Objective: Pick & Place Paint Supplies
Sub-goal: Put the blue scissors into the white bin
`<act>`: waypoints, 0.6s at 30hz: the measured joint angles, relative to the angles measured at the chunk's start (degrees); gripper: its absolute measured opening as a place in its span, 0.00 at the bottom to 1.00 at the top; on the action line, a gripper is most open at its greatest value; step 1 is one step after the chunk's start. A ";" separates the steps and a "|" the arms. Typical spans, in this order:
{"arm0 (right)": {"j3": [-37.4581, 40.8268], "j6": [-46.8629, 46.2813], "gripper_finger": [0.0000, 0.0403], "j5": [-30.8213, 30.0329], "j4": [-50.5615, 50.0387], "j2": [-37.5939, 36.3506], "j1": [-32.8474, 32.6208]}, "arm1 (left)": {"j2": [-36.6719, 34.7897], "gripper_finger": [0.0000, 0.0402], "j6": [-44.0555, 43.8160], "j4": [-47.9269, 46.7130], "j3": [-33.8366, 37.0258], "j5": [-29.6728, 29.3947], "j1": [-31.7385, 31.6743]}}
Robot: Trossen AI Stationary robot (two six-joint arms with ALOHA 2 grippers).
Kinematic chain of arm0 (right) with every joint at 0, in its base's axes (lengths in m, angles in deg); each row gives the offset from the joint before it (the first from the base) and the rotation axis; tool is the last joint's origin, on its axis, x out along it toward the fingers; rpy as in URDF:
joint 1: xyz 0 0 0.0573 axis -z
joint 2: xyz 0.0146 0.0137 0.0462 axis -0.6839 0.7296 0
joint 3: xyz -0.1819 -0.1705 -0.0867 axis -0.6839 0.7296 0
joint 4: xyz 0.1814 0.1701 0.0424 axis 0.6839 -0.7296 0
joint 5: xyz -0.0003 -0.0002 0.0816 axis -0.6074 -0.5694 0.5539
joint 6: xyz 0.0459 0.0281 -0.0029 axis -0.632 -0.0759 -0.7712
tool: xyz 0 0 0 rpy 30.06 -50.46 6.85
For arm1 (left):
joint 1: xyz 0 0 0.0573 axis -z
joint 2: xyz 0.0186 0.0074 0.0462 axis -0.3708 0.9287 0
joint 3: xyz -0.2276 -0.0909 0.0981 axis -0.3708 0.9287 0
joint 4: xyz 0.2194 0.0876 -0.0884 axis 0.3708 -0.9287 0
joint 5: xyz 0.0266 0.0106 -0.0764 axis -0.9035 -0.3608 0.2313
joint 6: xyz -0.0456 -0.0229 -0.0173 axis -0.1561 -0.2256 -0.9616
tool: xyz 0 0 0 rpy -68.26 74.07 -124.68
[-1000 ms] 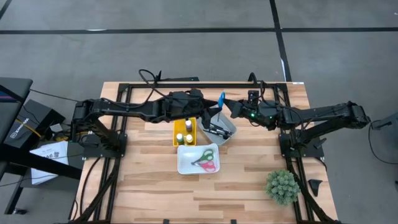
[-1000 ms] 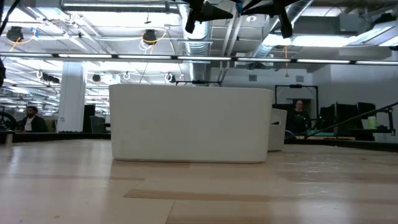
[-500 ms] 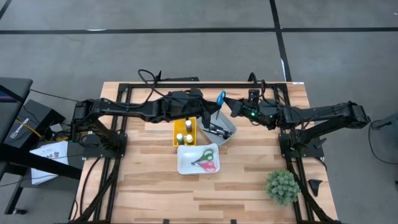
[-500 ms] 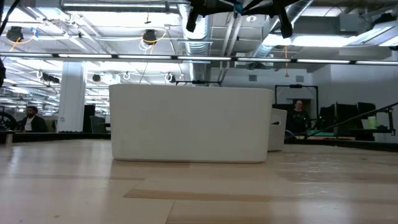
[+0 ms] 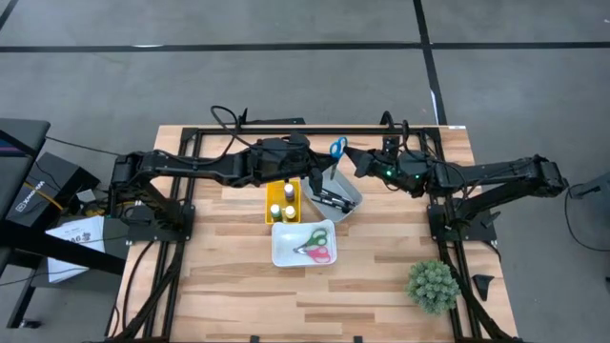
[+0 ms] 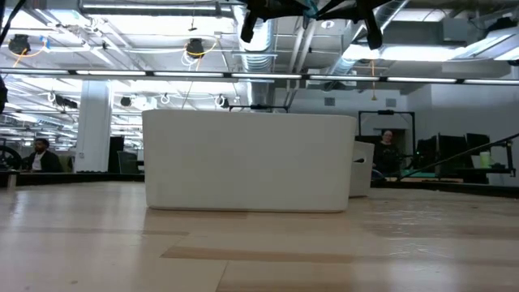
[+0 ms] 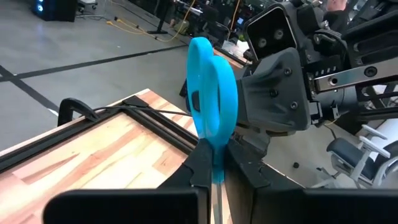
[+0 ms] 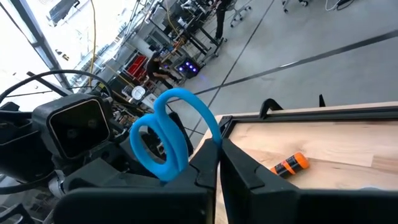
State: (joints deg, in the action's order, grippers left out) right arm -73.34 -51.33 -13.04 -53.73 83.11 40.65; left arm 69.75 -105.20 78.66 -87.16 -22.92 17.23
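Both my grippers, left (image 7: 211, 177) and right (image 8: 217, 165), pinched the blue scissors (image 5: 337, 148); my right should release before my left pulls away

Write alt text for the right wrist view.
The right gripper is shut on blue-handled scissors, their loops raised toward the left arm's wrist camera. Beyond, an orange paint bottle lies on the wooden table.

Fuzzy green plant (image 5: 433, 285) near wooden table (image 5: 229, 286) front-right corner; seated person (image 6: 38, 156) in room behind.
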 joint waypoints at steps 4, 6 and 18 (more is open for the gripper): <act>0.00 0.24 0.04 0.37 0.16 0.02 -0.03 | -0.02 0.03 0.02 0.23 0.00 0.23 0.00; 0.00 0.58 0.07 0.85 0.64 0.04 -0.06 | -0.02 0.03 0.14 0.61 0.00 0.64 0.00; 0.11 5.44 0.39 0.86 2.04 -0.75 -0.04 | -0.29 0.03 1.57 -0.14 -0.17 1.12 0.11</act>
State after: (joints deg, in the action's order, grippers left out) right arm -73.23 -45.89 -12.18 -51.70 82.36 40.60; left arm 69.46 -103.64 78.53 -87.33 -21.80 17.34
